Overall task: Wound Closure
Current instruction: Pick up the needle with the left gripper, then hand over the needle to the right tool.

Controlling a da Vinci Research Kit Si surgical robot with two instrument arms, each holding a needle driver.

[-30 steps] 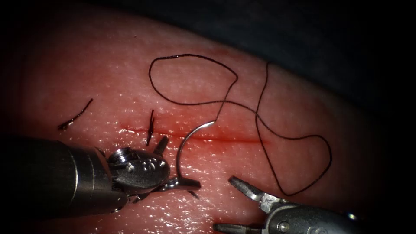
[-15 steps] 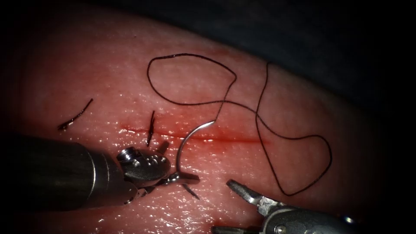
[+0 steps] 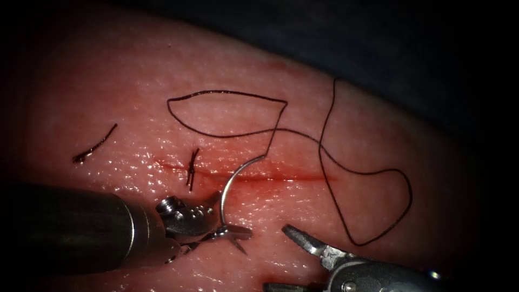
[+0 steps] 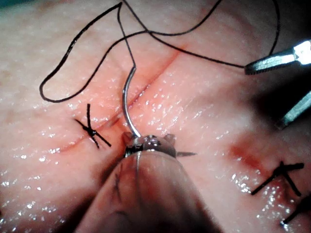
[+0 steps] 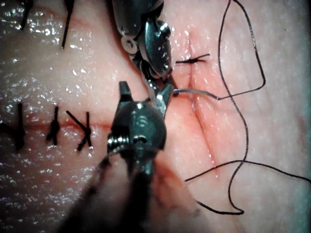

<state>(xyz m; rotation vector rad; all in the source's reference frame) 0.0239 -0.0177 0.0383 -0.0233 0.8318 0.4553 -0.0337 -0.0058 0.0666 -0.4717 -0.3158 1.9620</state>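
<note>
At the near edge of the tissue (image 3: 162,81), the left tool (image 3: 230,232), clamped near the needle's (image 3: 230,186) tip end, has shifted rightward, drawing the thread (image 3: 227,93) loop flatter, while the right tool (image 3: 281,254) waits with jaws apart, empty.

Dark, unlit background (image 3: 378,32) beyond lit area, across top and right of endoscope view; no walls, floor or furniture discernible.

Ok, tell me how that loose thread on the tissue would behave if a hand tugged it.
The thread lies in slack, crossing loops on the tissue, so it is likely floppy and light. A tug would probably drag the loops and might snag at a crossing. It trails from the needle, held by the left hand, so pulling could load that grip.
</note>
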